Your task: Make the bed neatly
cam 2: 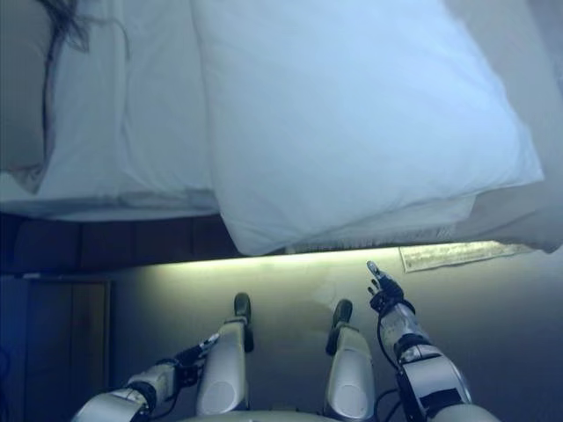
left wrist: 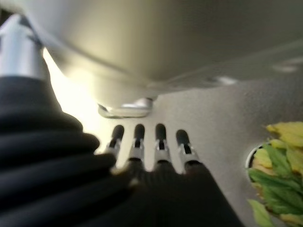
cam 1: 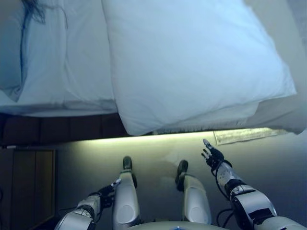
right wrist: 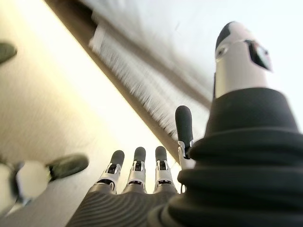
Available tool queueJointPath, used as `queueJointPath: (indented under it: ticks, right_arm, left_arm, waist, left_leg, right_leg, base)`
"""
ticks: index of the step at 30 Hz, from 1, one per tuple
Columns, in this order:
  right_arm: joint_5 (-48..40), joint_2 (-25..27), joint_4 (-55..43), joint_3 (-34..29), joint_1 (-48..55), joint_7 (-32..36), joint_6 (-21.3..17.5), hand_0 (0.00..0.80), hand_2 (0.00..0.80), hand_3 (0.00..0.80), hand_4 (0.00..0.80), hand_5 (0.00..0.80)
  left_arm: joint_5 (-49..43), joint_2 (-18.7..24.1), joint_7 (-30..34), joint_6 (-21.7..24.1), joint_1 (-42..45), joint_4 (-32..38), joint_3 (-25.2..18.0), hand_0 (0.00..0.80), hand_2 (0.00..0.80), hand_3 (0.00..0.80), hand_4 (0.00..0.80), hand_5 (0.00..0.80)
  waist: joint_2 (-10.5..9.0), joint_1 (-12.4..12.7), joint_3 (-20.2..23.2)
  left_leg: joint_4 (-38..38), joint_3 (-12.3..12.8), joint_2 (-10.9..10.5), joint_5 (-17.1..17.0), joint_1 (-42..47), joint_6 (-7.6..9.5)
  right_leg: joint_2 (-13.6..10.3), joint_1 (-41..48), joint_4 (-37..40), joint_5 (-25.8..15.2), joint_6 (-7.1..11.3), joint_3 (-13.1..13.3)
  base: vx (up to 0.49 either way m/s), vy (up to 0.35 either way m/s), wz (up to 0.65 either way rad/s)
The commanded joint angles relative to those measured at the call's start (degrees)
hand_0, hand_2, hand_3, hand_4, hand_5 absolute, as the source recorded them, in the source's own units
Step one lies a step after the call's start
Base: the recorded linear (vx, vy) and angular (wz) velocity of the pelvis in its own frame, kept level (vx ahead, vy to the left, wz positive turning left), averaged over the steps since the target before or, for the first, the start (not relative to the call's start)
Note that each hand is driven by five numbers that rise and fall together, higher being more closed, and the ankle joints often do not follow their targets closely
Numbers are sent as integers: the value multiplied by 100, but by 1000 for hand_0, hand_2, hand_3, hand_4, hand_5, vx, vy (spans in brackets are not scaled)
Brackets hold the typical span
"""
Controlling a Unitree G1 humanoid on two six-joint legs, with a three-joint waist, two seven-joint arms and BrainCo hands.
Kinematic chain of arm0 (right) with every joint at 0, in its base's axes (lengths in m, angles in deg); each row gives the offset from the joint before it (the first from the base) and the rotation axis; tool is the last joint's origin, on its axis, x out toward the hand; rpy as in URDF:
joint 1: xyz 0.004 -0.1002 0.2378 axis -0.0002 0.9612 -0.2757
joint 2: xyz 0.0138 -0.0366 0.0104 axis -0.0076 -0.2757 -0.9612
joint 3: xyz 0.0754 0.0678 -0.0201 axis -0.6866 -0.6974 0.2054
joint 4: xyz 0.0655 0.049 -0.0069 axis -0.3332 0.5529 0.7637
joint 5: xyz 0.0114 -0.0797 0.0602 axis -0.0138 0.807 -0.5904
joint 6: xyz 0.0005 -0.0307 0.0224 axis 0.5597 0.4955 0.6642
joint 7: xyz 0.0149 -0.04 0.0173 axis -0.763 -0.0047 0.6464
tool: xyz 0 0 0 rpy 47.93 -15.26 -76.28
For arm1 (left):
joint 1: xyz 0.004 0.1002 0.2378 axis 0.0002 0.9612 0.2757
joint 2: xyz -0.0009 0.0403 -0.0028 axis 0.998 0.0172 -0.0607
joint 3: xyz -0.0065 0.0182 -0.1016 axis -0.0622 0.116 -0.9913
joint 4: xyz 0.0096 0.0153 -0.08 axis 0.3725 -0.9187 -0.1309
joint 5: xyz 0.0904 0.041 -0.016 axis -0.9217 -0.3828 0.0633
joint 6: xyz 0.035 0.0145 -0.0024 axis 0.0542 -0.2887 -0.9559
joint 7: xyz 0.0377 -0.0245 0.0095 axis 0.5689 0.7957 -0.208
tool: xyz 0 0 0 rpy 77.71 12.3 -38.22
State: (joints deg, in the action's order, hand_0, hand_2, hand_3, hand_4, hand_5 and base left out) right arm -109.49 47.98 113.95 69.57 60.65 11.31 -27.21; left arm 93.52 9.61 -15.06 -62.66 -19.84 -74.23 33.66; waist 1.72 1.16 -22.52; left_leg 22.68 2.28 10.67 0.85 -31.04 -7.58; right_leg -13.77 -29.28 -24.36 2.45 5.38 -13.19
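Bed [cam 1: 72, 103] fills the upper half of both eye views, white sheet on it, its near edge running across the middle with a lit strip under the frame. Big white pillow [cam 1: 192, 62] lies on the right part of the bed, its lower corner hanging over the near edge, so it looks dropped there rather than squared; judged not yet neat. Second pillow [cam 1: 12, 52] sits at far left, partly cut off, with something dark at its top that can't be made out. Sheet [cam 1: 79, 57] between the two shows a few folds. Floor [cam 1: 158, 153] below is pale and glows from the under-bed light. Dark wooden cabinet [cam 1: 29, 184] stands at lower left by the bed base. Pale rug or mat [cam 1: 244, 135] pokes out from under the bed at right; the right wrist view shows a fringed cloth at the bed's edge close.

Right hand [cam 1: 211, 154] is raised above the floor near the bed edge, fingers straight and spread, empty, likely staged to reach for the pillow corner. Left hand [cam 1: 108, 190] hangs low by the leg, fingers straight in its wrist view, holding nothing, idle. Green and yellow leafy thing [left wrist: 277, 170] shows at the edge of the left wrist view; can't tell what it is.

No readable writing or labels anywhere.
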Motion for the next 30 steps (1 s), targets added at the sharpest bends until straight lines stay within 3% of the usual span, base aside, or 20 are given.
queueJointPath:
  ticks: [1,7,9,19,30]
  right_arm:
    - [-239,353,-70,-229,-154,-44,95,0,0,0,0,0]
    - [-624,909,-44,-225,-620,283,466,0,0,0,0,0]
    - [-748,1114,-31,-227,-839,419,580,0,0,0,0,0]
    - [-762,1828,-298,-143,-1904,642,1037,0,0,0,0,0]
    - [-616,2406,-334,84,-3053,646,1221,0,0,0,0,0]
  left_arm:
    - [101,161,27,-100,50,-86,288,0,0,0,0,0]
    - [350,248,37,-119,-52,147,400,0,0,0,0,0]
    - [414,264,72,-67,-55,170,444,0,0,0,0,0]
    - [666,210,135,155,212,201,534,0,0,0,0,0]
    - [946,282,301,320,491,357,519,0,0,0,0,0]
  waist:
    - [10,163,-21]
    - [151,228,-202]
    - [183,270,-246]
    - [254,424,-316]
    - [331,626,-431]
  left_leg:
    - [472,-170,-137,213,-443,148]
    - [990,-312,-189,346,-1208,257]
    - [1246,-371,-206,567,-1402,288]
    - [1885,-511,-302,685,-2210,438]
    - [2215,-565,-373,590,-2737,516]
  right_leg:
    - [-333,-514,-429,107,111,497]
    - [-362,-1382,-1213,332,-14,610]
    - [-370,-1610,-1545,560,-14,668]
    - [-379,-2429,-2435,836,-214,789]
    - [-373,-2880,-3015,1002,-326,825]
  base:
    - [-63,6,16]
    - [-43,-3,13]
    - [39,-13,10]
    - [7,32,7]
    - [62,22,5]
